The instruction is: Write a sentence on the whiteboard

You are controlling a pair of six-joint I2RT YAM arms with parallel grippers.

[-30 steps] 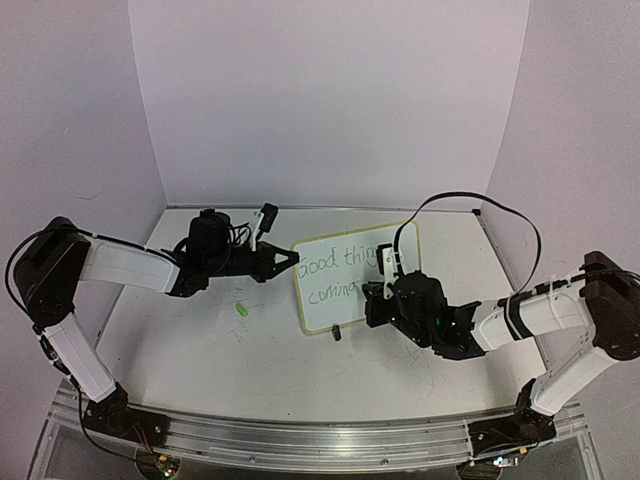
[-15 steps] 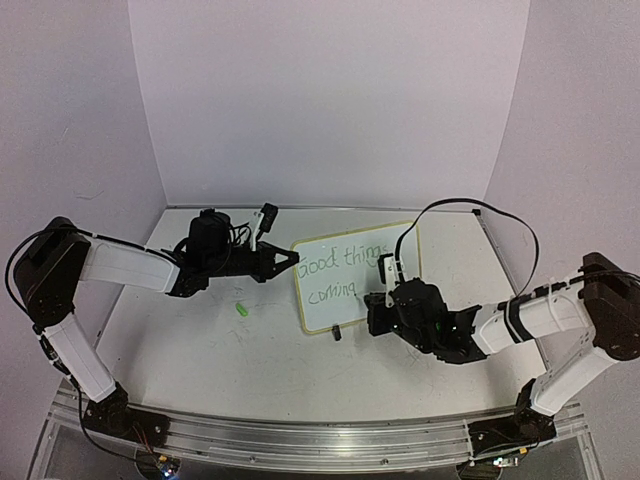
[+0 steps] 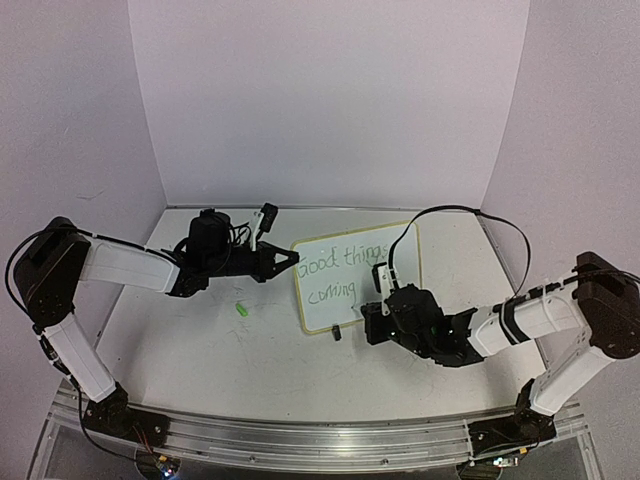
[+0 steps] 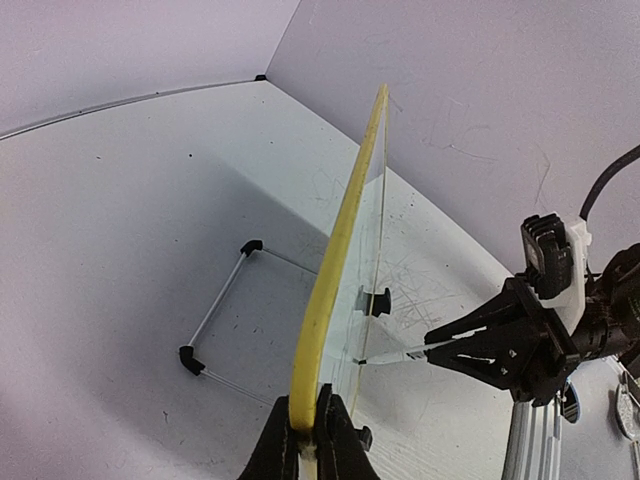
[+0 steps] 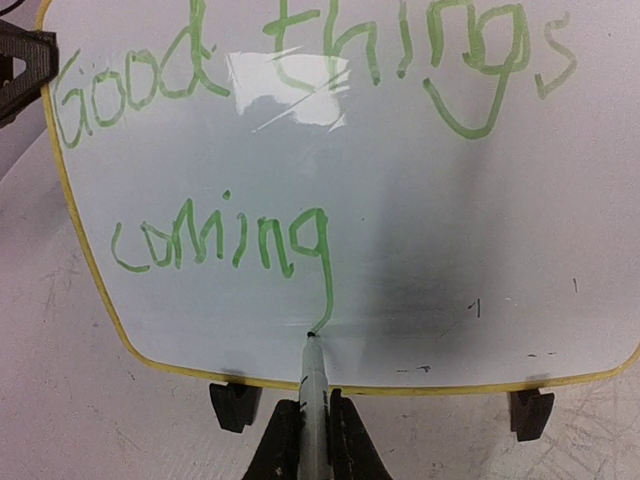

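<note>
Marker [image 5: 313, 372] clamped in the right gripper [image 5: 313, 425] touches the whiteboard [image 5: 430, 260] straight ahead, at the last g of the sentence [image 5: 220, 245]; left gripper [image 4: 312, 425] pinches the propped board's yellow rim

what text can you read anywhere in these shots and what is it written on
"Good things" – green, top line of the whiteboard
"coming" – green, second line of the same board; the g's tail runs down to the marker tip
Nothing else is legible in any view.
</note>
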